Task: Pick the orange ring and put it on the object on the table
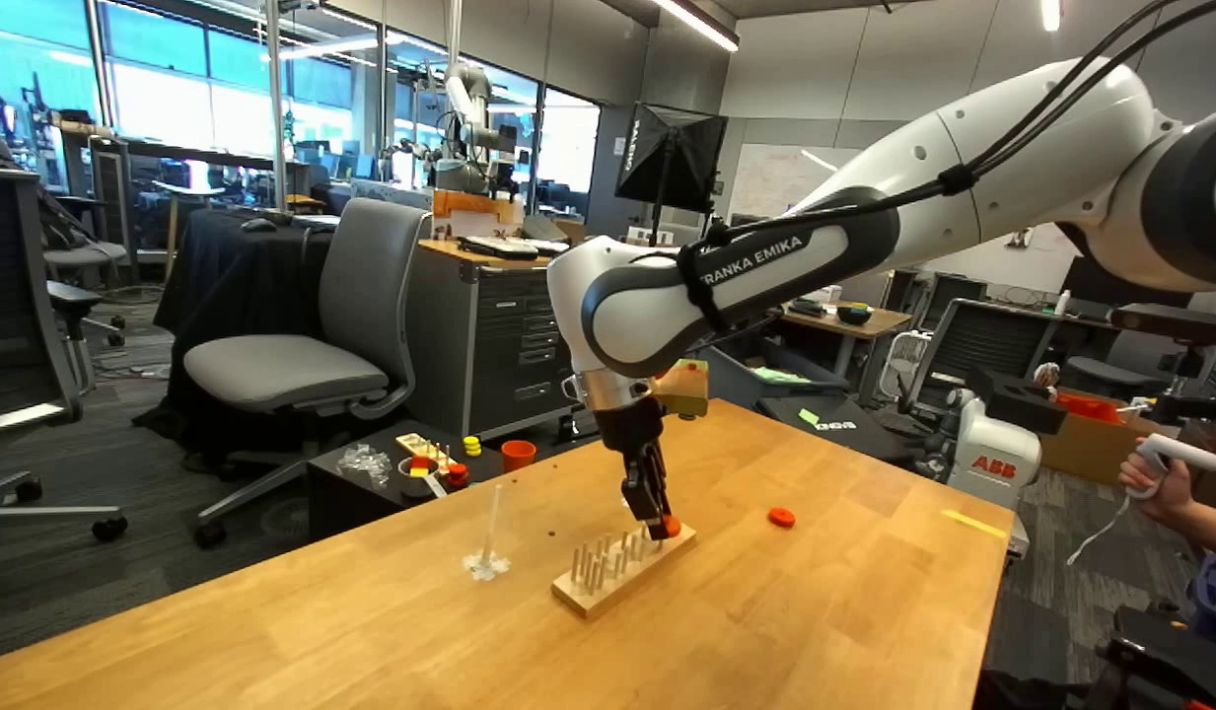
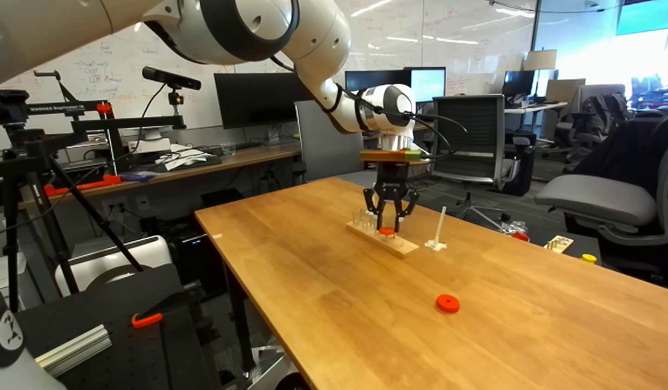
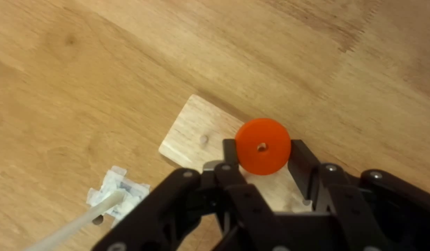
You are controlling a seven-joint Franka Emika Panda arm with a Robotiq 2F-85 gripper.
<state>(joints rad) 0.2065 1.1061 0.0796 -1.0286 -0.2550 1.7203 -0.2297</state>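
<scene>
End effector: pointing down, and it has the orange ring pinched, jaws touching the rim on opposite sides; a tiny pale mark on its body, too small to read.
Orange ring: level, over the wooden board, well apart from the tallest pegs; its hole shows from the wrist, but whether a peg is in it, we cannot tell!
Wooden board: flat on the worktop, one short peg poking up beyond the ring in the wrist view.
Red piece: round, holed, lying on the worktop, well apart from the board in both exterior views.
Thin rod: near the board, its foot bundled in white.
Arm: big name, FRANKA EMIKA, white on dark grey, a black band crowding the first letter.
White robot: ABB, bold red, easiest read in the room!
Black bar: white print, "Duplicator" comes through, the word ahead of it blurs.
Black case: pale lettering, upside down, too unclear to call.
Whiteboard: faint handwriting, words lost to the blur.
</scene>
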